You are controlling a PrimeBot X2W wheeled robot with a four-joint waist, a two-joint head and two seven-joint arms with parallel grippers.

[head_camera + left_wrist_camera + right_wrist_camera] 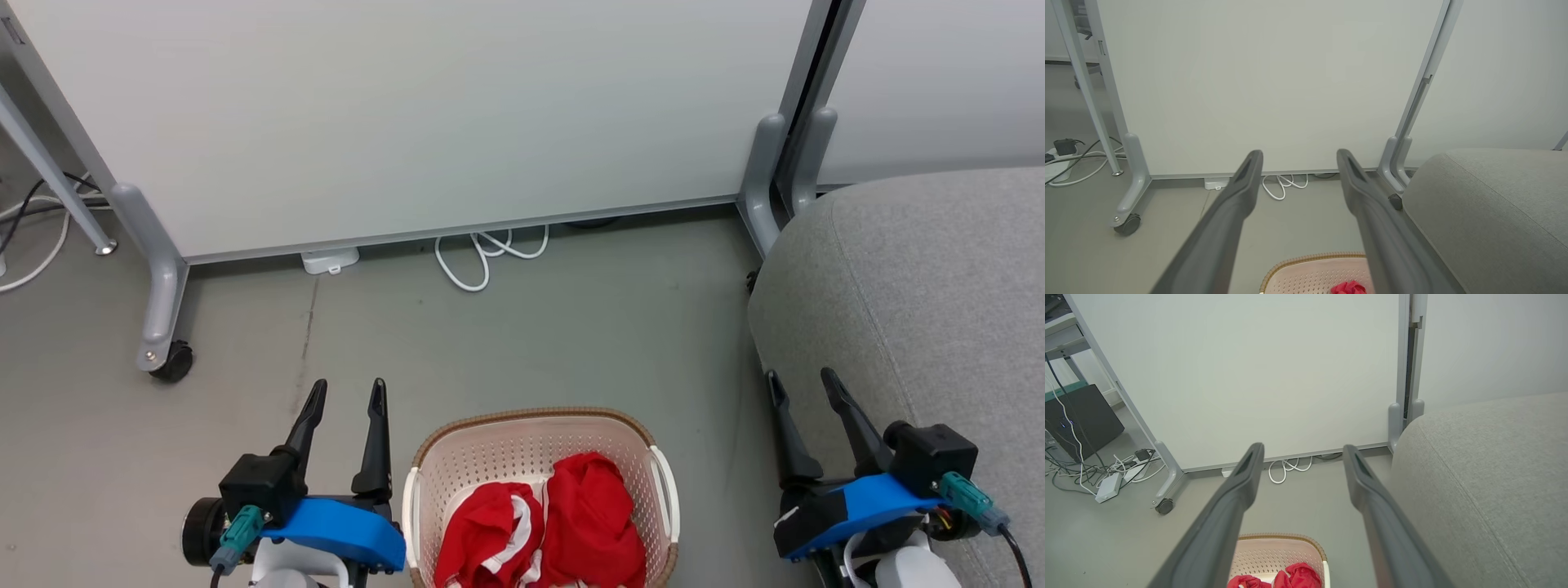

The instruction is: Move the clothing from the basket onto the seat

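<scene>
Both grippers are empty. I read the left gripper with its jaws spread wide, fingers pointing toward the partition panel. The right gripper is spread the same way, with nothing between the fingers.

The basket sits on the floor between the two grippers, its near part cut off by the lower edge of the head view. The clothing lies inside it as two red heaps side by side; the left heap shows white trim. Nothing red hangs over the woven-look rim where I can see it.

The seat stands to my right, apart from the basket, with a strip of bare floor between the two. Its rounded corner comes close to the panel's grey foot. In the head view the right gripper's fingers overlap the seat's left edge; I cannot tell whether they touch it.

Ahead of the basket the floor is open up to the panel's lower edge, where a white cable loop lies. A second foot with a black caster stands ahead of the left gripper, well apart from the basket.
</scene>
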